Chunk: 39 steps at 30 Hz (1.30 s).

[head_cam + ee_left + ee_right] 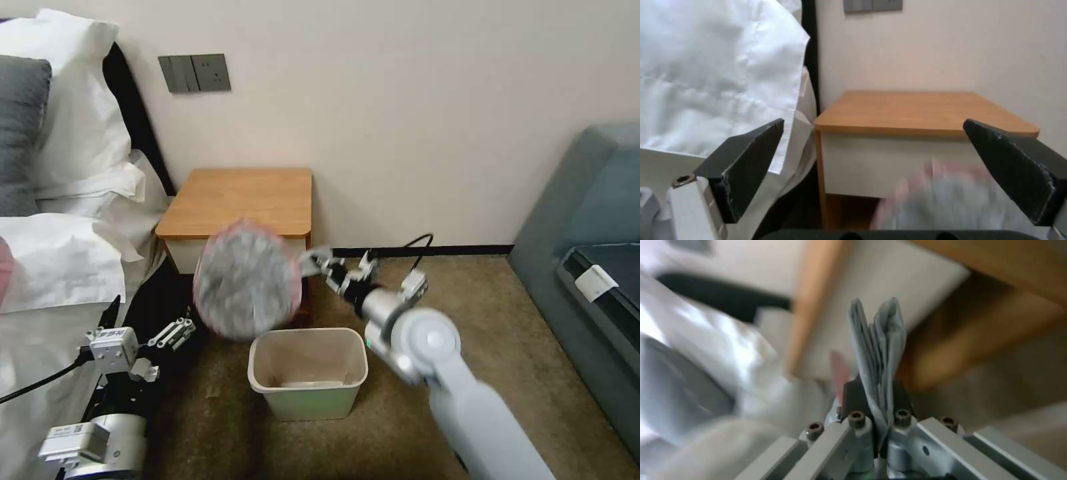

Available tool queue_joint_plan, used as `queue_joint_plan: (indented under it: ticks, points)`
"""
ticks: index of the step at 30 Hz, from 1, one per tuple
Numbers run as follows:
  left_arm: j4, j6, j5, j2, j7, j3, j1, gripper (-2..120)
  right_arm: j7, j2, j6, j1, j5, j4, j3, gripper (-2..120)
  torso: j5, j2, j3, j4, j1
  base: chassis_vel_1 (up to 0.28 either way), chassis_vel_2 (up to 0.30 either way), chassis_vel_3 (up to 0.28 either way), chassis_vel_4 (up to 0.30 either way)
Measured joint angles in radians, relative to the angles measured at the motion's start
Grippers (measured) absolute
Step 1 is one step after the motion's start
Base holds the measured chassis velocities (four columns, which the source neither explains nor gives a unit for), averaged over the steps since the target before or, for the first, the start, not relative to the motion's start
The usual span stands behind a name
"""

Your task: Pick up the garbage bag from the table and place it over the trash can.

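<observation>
While the right gripper [319,261] fingers pinch the garbage bag [247,279] above the trash can [308,371], left gripper [175,332] open beside it: thin plastic could slip.

Right gripper [319,259] clamped, left gripper [175,332] agape.

The right gripper's [876,396] two black jaws are closed on a pleated fold of the thin, crinkly grey plastic garbage bag [878,350], with a sliver of pink rim beside them, in front of the blurred orange-brown wooden table [818,306] with its white drawer front.
</observation>
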Motion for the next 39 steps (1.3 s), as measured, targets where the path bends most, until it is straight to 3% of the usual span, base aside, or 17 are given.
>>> queue_joint_plan:
  ticks: [9, 16, 22, 28, 29, 32, 34, 35, 37, 39]
  points:
    - [0.033, -0.048, -0.028, -0.009, -0.001, -0.009, -0.005, 100, 0.066, -0.085, 0.002, -0.158, -0.111, 0.073, -0.046, 0, 0.0000, 0.000, 0.000, -0.0001, 0.000, 0.000, 0.000, 0.000, 0.000]
    - [0.049, -0.053, -0.026, -0.013, 0.000, 0.002, -0.027, 100, 0.100, -0.092, -0.034, -0.181, -0.156, 0.078, -0.045, 1, 0.0001, 0.000, 0.000, -0.0001, 0.000, 0.000, 0.000, 0.000, 0.000]
    - [0.064, -0.052, -0.023, -0.009, 0.000, 0.006, -0.045, 100, 0.187, -0.097, -0.068, -0.171, -0.171, 0.103, -0.028, 22, 0.0000, 0.000, 0.000, 0.0000, 0.000, 0.000, 0.000, 0.000, 0.000]
    - [0.085, -0.049, 0.004, -0.012, -0.002, 0.016, -0.054, 100, 0.257, -0.115, -0.131, -0.202, -0.091, 0.188, 0.026, 46, 0.0000, 0.000, 0.000, -0.0001, 0.000, 0.000, 0.000, 0.000, 0.000]
    - [0.085, -0.049, 0.004, -0.012, -0.002, 0.016, -0.054, 100, 0.257, -0.115, -0.131, -0.202, -0.091, 0.188, 0.026, 46, 0.0000, 0.000, 0.000, -0.0001, 0.000, 0.000, 0.000, 0.000, 0.000]
    - [0.092, -0.039, 0.008, -0.010, -0.002, 0.025, -0.054, 100, 0.263, -0.126, -0.150, -0.230, -0.086, 0.244, 0.069, 61, 0.0000, 0.000, 0.000, 0.0000, 0.000, 0.000, 0.000, 0.000, 0.000]
    - [0.092, -0.039, 0.008, -0.010, -0.002, 0.025, -0.054, 100, 0.263, -0.126, -0.150, -0.230, -0.086, 0.244, 0.069, 61, 0.0000, 0.000, 0.000, 0.0000, 0.000, 0.000, 0.000, 0.000, 0.000]
    - [0.096, -0.032, 0.008, -0.005, -0.002, 0.031, -0.055, 100, 0.254, -0.129, -0.166, -0.249, -0.095, 0.279, 0.110, 71, 0.0000, 0.000, 0.000, -0.0001, 0.000, 0.000, 0.000, 0.000, 0.000]
    - [0.098, -0.027, 0.008, -0.003, -0.002, 0.033, -0.056, 100, 0.245, -0.129, -0.174, -0.261, -0.104, 0.294, 0.132, 75, 0.0000, 0.000, 0.000, 0.0000, 0.000, 0.000, 0.000, 0.000, 0.000]
    - [0.101, -0.016, 0.007, 0.006, -0.002, 0.037, -0.062, 100, 0.193, -0.120, -0.205, -0.317, -0.132, 0.337, 0.212, 86, 0.0000, 0.000, 0.000, -0.0001, 0.000, 0.000, 0.000, 0.000, 0.000]
